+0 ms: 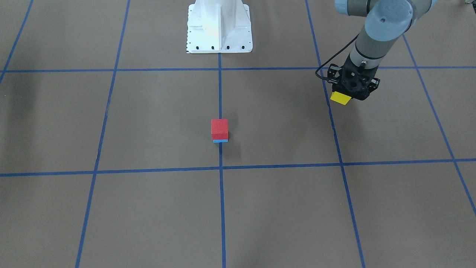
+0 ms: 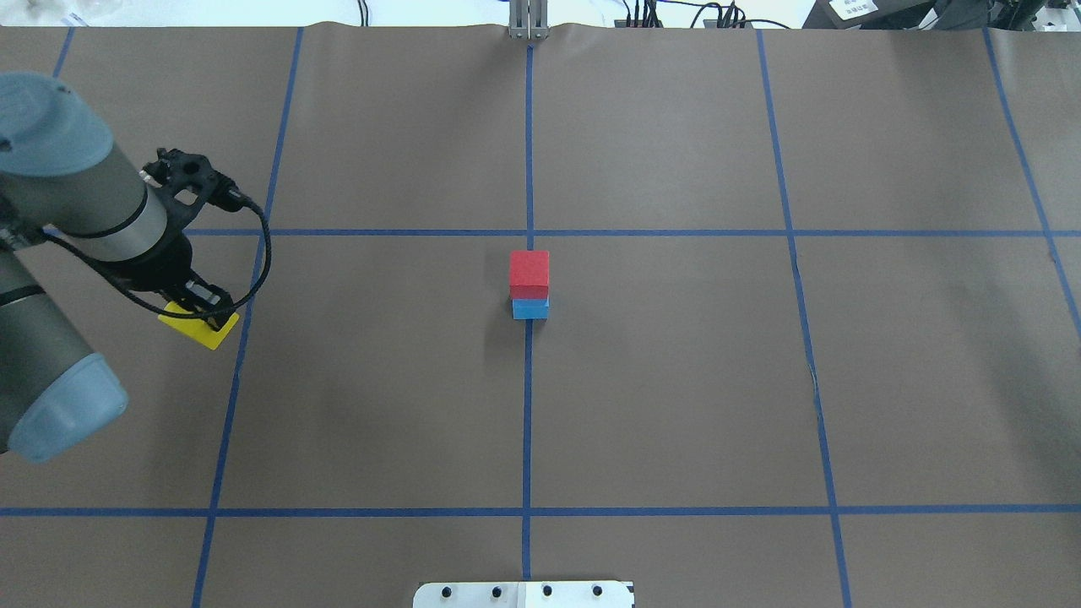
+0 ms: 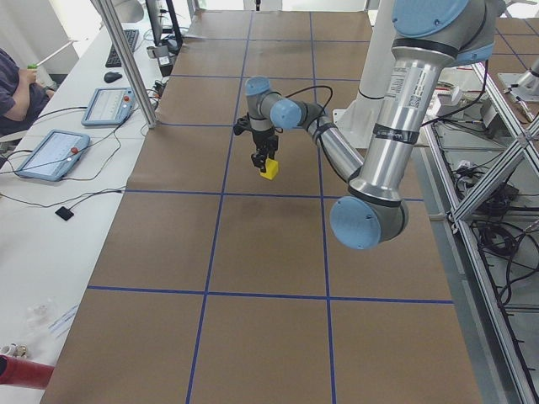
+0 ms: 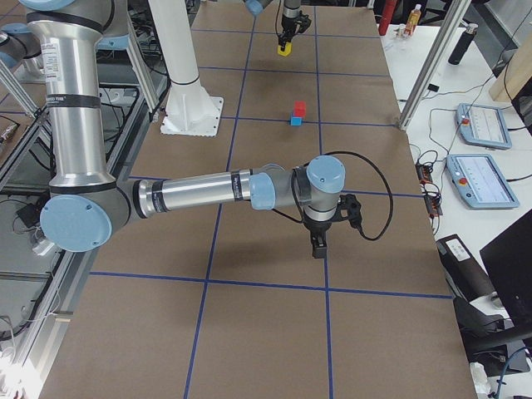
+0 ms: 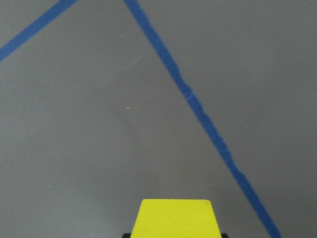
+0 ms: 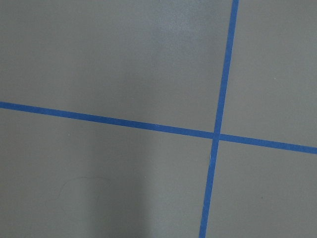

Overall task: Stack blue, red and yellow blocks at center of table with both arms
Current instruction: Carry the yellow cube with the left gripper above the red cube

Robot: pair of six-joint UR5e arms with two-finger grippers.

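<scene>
Yellow block (image 5: 174, 218) is sitting clamped in my left pincer (image 1: 346, 96); next is likely carrying it onto the red block (image 1: 219, 127), well aside.

I am looking straight down on the table surface (image 6: 99, 59), a flat grey-brown sheet that is filling my whole view. A strip of blue tape (image 6: 99, 118) is running across it from the left edge to the right edge, dropping slightly toward the right. A second blue strip (image 6: 225, 64) is coming down from the top edge right of centre and leaning a little leftward on its way to the bottom edge. The two are crossing at a tape junction (image 6: 216, 135) right of the middle. A paler sheen (image 6: 183, 25) is showing near the top, and a faint curved scuff (image 6: 81, 182) is showing at lower left.
</scene>
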